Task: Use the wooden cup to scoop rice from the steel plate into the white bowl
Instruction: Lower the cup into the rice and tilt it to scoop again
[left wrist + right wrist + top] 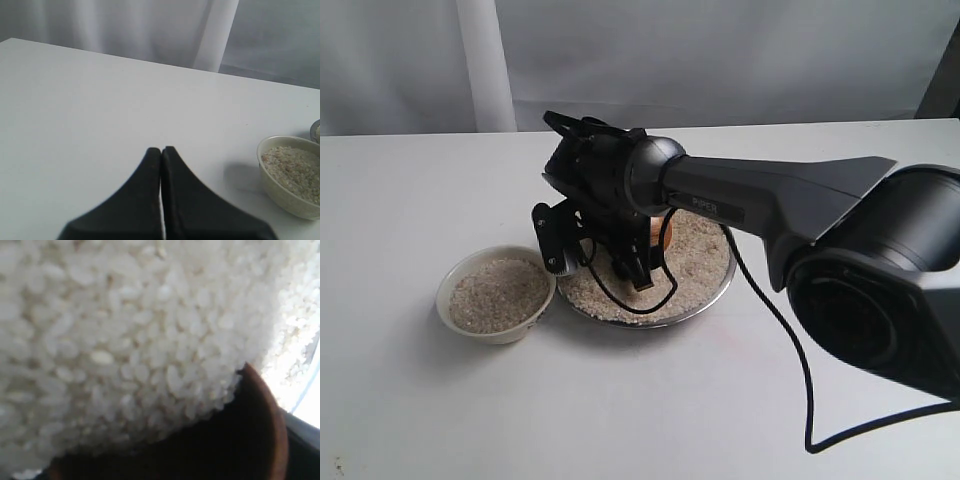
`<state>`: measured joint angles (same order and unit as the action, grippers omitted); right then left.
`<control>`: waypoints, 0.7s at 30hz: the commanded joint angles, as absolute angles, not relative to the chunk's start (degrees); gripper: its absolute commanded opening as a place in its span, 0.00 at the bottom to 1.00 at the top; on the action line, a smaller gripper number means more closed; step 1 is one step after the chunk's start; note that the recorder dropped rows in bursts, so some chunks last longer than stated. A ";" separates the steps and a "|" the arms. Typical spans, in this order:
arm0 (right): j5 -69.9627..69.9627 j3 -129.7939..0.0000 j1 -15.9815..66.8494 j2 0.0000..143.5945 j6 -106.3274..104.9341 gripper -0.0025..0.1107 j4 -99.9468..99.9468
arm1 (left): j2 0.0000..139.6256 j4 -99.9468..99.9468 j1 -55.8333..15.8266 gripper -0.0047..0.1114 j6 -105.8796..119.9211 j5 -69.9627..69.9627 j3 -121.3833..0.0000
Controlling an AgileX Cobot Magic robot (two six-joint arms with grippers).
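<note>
A flat white bench (410, 400) fills the near scene. Behind its far edge hangs a pale grey curtain (720, 50), folded at left.

Bright diffuse light, soft shadows, blurry close-ups

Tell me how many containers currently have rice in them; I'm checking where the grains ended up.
3: the white bowl left of the plate, the steel plate under the right arm, and the wooden cup dipped into the plate's rice.

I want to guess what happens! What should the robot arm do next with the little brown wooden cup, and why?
Probably lift the glossy reddish-brown wooden cup out, mouth up: the right gripper holds it low over the wide steel plate, off-white rice grains crowding its rim; the cream-white bowl waits alongside.
</note>
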<state>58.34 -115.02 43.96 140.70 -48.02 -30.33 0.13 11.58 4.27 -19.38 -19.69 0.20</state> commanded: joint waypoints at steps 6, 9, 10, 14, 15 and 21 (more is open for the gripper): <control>58.21 -115.37 44.63 140.45 -48.02 0.02 -23.24 | 0.00 11.26 4.01 0.04 -19.45 -19.33 0.00; 58.31 -115.37 44.52 140.45 -47.81 0.02 -21.44 | 0.00 11.26 4.01 0.04 -19.45 -19.33 0.00; 58.31 -115.37 44.52 140.45 -47.67 0.02 -20.74 | 0.00 11.26 4.01 0.04 -19.45 -19.33 0.00; 58.66 -115.37 43.56 140.30 -46.78 0.02 -17.51 | 0.00 11.26 4.01 0.04 -19.45 -19.33 0.00; 58.94 -115.37 43.30 140.30 -46.34 0.02 -16.95 | 0.00 11.26 4.01 0.04 -19.45 -19.33 0.00; 59.56 -115.37 41.61 140.30 -45.01 0.02 -13.71 | 0.00 11.26 4.01 0.04 -19.45 -19.33 0.00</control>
